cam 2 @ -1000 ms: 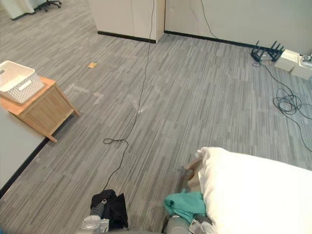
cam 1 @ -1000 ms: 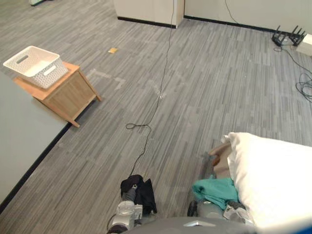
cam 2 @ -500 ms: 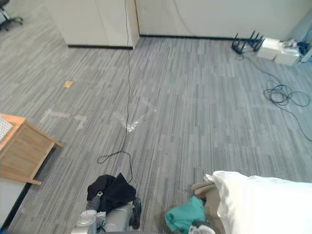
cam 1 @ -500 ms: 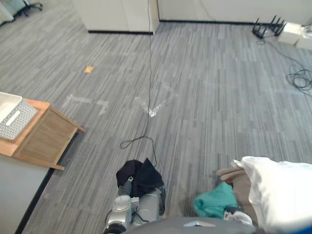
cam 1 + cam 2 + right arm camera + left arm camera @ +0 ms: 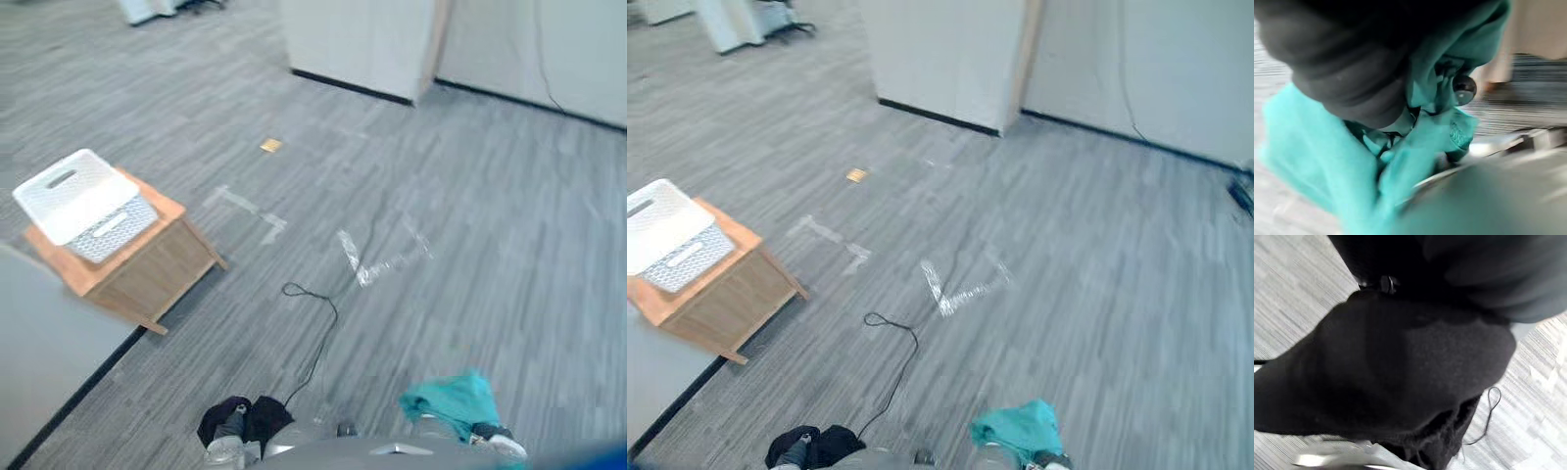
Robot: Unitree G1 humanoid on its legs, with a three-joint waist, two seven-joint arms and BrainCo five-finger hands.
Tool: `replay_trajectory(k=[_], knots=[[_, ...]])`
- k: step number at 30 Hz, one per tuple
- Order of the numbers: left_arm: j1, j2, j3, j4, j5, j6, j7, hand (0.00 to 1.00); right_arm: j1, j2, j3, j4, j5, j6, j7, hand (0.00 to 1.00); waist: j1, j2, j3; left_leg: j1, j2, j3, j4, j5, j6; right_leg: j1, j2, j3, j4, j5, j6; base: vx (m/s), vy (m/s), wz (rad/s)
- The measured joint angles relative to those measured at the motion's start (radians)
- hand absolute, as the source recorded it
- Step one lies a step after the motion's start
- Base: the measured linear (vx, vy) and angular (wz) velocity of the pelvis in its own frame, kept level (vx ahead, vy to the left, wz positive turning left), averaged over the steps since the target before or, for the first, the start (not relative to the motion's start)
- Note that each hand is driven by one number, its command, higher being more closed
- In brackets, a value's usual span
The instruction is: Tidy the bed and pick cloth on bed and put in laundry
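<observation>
Left robot hand sits low at the near edge of your head view, with the black cloth bunched over it. In its wrist view the black cloth covers the robot hand completely, but that grip is closed.

Right robot hand is at the near edge on the other side, with the teal cloth piled on top of it and clear of the floor. Its wrist view shows teal folds wrapped round the dark cover; same story, that grip is closed too.

White basket stands on the low wooden worktop, far off to the left and well apart from both cloths.

To the right of the basket the floor carries pale tape marks and a small tan scrap.
</observation>
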Motion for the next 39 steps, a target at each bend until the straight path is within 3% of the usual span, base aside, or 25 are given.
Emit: replay_trajectory(k=[3, 5, 7, 8, 10, 12, 14, 15, 17, 19, 20, 23, 25, 26, 27, 28, 29, 30, 31, 32, 33, 34, 35, 37, 39], knots=[[-0.017, -0.01, -0.005, -0.009, -0.001, -0.01, 0.0, 1.0, 0.003, 0.012, -0.014, -0.019, 0.007, -0.001, -0.004, 1.0, -0.009, 0.002, 0.003, 0.057, 0.042, -0.109, -0.017, -0.052, -0.031, -0.091, 0.038, 0.068, -0.392, 0.003, 0.001, 0.15, -0.169, 1.33], [-0.021, -0.024, 0.015, -0.022, -0.003, -0.013, 0.004, 1.0, 0.01, 0.019, 0.011, -0.039, 0.02, 0.002, -0.004, 1.0, -0.005, 0.004, 0.007, 0.08, 0.089, -0.155, -0.004, -0.121, -0.049, -0.14, 0.064, 0.079, -0.678, 0.153, -0.031, -0.07, -0.325, 0.66], [-0.027, -0.051, 0.041, -0.027, -0.003, -0.014, 0.005, 1.0, 0.017, 0.008, 0.015, -0.047, 0.02, 0.002, -0.003, 1.0, -0.008, 0.016, 0.01, 0.096, 0.138, -0.173, 0.0, -0.156, -0.068, -0.133, 0.103, 0.067, -0.683, 0.24, -0.054, 0.39, -0.319, 0.33], [-0.031, -0.086, 0.087, -0.041, -0.004, -0.032, 0.002, 1.0, 0.015, -0.001, 0.017, -0.061, 0.02, 0.003, -0.006, 1.0, 0.006, 0.056, 0.018, 0.113, 0.179, -0.13, 0.007, -0.106, -0.109, -0.152, 0.126, 0.046, -0.559, 0.145, -0.093, 0.62, -0.304, 0.18], [-0.032, -0.108, 0.095, -0.044, -0.005, -0.044, -0.001, 1.0, 0.024, 0.008, 0.023, -0.06, 0.02, 0.009, -0.004, 1.0, 0.001, 0.041, 0.026, 0.141, 0.185, -0.117, 0.036, -0.05, -0.127, -0.147, 0.11, 0.031, -0.445, 0.068, -0.11, 0.6, -0.287, 0.36], [-0.032, -0.123, 0.119, -0.046, -0.004, -0.054, -0.003, 1.0, 0.044, 0.009, 0.04, -0.067, 0.02, 0.01, -0.003, 1.0, -0.001, 0.039, 0.018, 0.09, 0.203, -0.116, 0.198, -0.025, -0.144, -0.092, 0.118, -0.006, -0.432, -0.005, -0.126, 0.48, -0.249, 0.49], [-0.039, -0.133, 0.141, -0.052, -0.006, -0.052, -0.007, 1.0, 0.046, 0.008, 0.053, -0.082, 0.019, 0.01, -0.002, 1.0, -0.017, 0.048, 0.017, -0.084, 0.222, -0.114, 0.576, 0.062, -0.193, -0.011, 0.149, -0.043, -0.489, -0.049, -0.143, 0.27, -0.202, 0.37], [-0.039, -0.134, 0.163, -0.072, -0.011, -0.051, -0.009, 1.0, 0.046, 0.005, 0.053, -0.094, 0.02, 0.01, -0.005, 1.0, -0.005, 0.06, 0.027, -0.194, 0.267, -0.095, 0.814, 0.137, -0.213, 0.065, 0.186, -0.059, -0.542, -0.058, -0.159, 0.29, -0.191, -0.02], [-0.034, -0.134, 0.188, -0.103, -0.045, -0.052, -0.005, 1.0, 0.059, 0.004, 0.061, -0.097, 0.02, 0.01, -0.014, 1.0, 0.02, 0.055, 0.035, -0.286, 0.329, -0.007, 1.009, 0.124, -0.194, 0.184, 0.22, -0.06, -0.619, -0.068, -0.176, 0.34, -0.137, -0.17], [-0.029, -0.135, 0.189, -0.132, -0.071, -0.055, 0.003, 1.0, 0.055, 0.002, 0.097, -0.096, 0.018, 0.009, -0.016, 1.0, 0.025, 0.03, 0.033, -0.385, 0.337, 0.106, 0.999, 0.061, -0.189, 0.31, 0.217, -0.056, -0.734, -0.085, -0.186, 0.37, -0.044, -0.12], [-0.03, -0.135, 0.188, -0.131, -0.074, -0.056, 0.003, 1.0, 0.047, 0.001, 0.092, -0.095, 0.018, 0.01, -0.016, 1.0, 0.025, 0.03, 0.035, -0.406, 0.336, 0.133, 0.961, 0.039, -0.187, 0.328, 0.216, -0.052, -0.752, -0.074, -0.167, 0.24, 0.053, -0.19], [-0.04, -0.135, 0.172, -0.132, -0.08, -0.061, 0.008, 1.0, 0.015, 0.0, 0.087, -0.079, 0.017, 0.01, -0.015, 1.0, 0.048, 0.026, 0.035, -0.448, 0.28, 0.273, 0.62, -0.026, -0.172, 0.408, 0.178, -0.047, -0.823, -0.076, -0.128, -0.03, 0.17, -0.24], [-0.043, -0.134, 0.154, -0.135, -0.081, -0.061, 0.009, 1.0, 0.004, 0.005, 0.088, -0.076, 0.015, 0.01, -0.014, 1.0, 0.05, 0.018, 0.039, -0.448, 0.219, 0.377, 0.299, 0.042, -0.148, 0.469, 0.139, -0.071, -0.863, -0.084, -0.113, 0.08, 0.261, 0.08], [-0.043, -0.133, 0.154, -0.137, -0.085, -0.062, 0.008, 1.0, 0.002, 0.007, 0.089, -0.071, 0.009, 0.01, -0.015, 1.0, 0.055, 0.013, 0.039, -0.447, 0.201, 0.408, 0.229, 0.137, -0.095, 0.491, 0.122, -0.074, -0.872, -0.086, -0.111, 0.36, 0.295, 0.11], [-0.044, -0.126, 0.152, -0.138, -0.083, -0.06, 0.007, 1.0, -0.001, 0.008, 0.093, -0.055, 0.006, 0.01, -0.015, 1.0, 0.064, -0.012, 0.025, -0.439, 0.165, 0.438, 0.212, 0.118, -0.05, 0.495, 0.097, -0.069, -0.876, -0.078, -0.106, 0.52, 0.363, 0.21], [-0.046, -0.123, 0.15, -0.135, -0.077, -0.057, 0.009, 1.0, -0.007, 0.026, 0.098, -0.048, -0.001, 0.009, -0.014, 1.0, 0.063, -0.01, 0.007, -0.438, 0.143, 0.439, 0.211, 0.103, -0.026, 0.494, 0.08, -0.061, -0.889, -0.022, -0.107, 0.53, 0.497, 0.37], [-0.046, -0.123, 0.165, -0.137, -0.084, -0.059, 0.012, 1.0, -0.021, 0.035, 0.092, -0.045, -0.001, 0.011, -0.014, 1.0, 0.07, -0.008, 0.009, -0.466, 0.172, 0.471, 0.318, 0.069, 0.026, 0.511, 0.086, -0.025, -0.902, 0.085, -0.088, 0.38, 0.459, 0.4], [-0.046, -0.121, 0.17, -0.14, -0.085, -0.06, 0.013, 1.0, -0.023, 0.04, 0.09, -0.044, -0.001, 0.013, -0.013, 1.0, 0.074, -0.009, 0.009, -0.476, 0.186, 0.482, 0.363, 0.06, 0.039, 0.516, 0.088, -0.014, -0.902, 0.109, -0.085, 0.27, 0.508, 0.34], [-0.041, -0.113, 0.193, -0.155, -0.1, -0.062, 0.015, 1.0, -0.032, 0.067, 0.087, -0.039, -0.004, 0.018, -0.009, 1.0, 0.102, -0.021, 0.005, -0.51, 0.209, 0.537, 0.479, 0.024, 0.049, 0.539, 0.09, 0.025, -0.881, 0.187, -0.04, 0.23, 0.404, 0.5], [-0.007, -0.116, 0.181, -0.147, -0.102, -0.057, 0.025, 1.0, 0.012, 0.071, 0.066, -0.032, -0.012, 0.019, -0.002, 1.0, 0.096, -0.033, -0.06, -0.441, 0.132, 0.509, 0.227, 0.03, 0.06, 0.508, 0.082, 0.047, -0.749, 0.21, -0.01, 0.24, 0.411, 0.52], [-0.004, -0.116, 0.182, -0.146, -0.106, -0.058, 0.026, 1.0, 0.011, 0.071, 0.06, -0.027, -0.013, 0.016, -0.001, 1.0, 0.097, -0.036, -0.065, -0.425, 0.116, 0.501, 0.217, 0.012, 0.059, 0.499, 0.078, 0.051, -0.709, 0.212, -0.005, 0.28, 0.366, 1.21], [-0.007, -0.084, 0.161, -0.116, -0.1, -0.055, 0.022, 1.0, 0.007, 0.067, 0.039, -0.01, -0.021, 0.012, 0.007, 1.0, 0.075, -0.076, -0.078, -0.361, 0.031, 0.448, 0.165, -0.007, 0.049, 0.45, 0.036, 0.078, -0.498, 0.28, 0.061, 0.18, 0.273, 1.18], [-0.009, -0.074, 0.146, -0.106, -0.098, -0.053, 0.021, 1.0, 0.005, 0.06, 0.028, -0.004, -0.024, 0.011, 0.008, 1.0, 0.062, -0.082, -0.076, -0.327, 0.001, 0.418, 0.147, -0.016, 0.039, 0.411, 0.028, 0.112, -0.376, 0.335, 0.112, 0.16, 0.313, 1.6], [-0.025, -0.063, 0.134, -0.056, -0.097, -0.039, 0.024, 1.0, 0.015, 0.021, 0.013, -0.001, -0.029, 0.009, 0.007, 1.0, 0.042, -0.049, -0.046, -0.186, -0.028, 0.322, 0.116, -0.051, 0.037, 0.207, 0.025, 0.147, 0.086, 0.316, 0.11, -0.03, 0.209, 1.12], [-0.027, -0.065, 0.129, -0.03, -0.081, -0.031, 0.026, 1.0, 0.046, 0.007, 0.011, -0.025, -0.027, 0.007, 0.006, 1.0, 0.024, -0.016, -0.036, -0.069, -0.029, 0.244, 0.053, -0.051, 0.036, 0.086, 0.005, 0.089, 0.216, 0.217, 0.048, -0.15, 0.093, 1.11]])
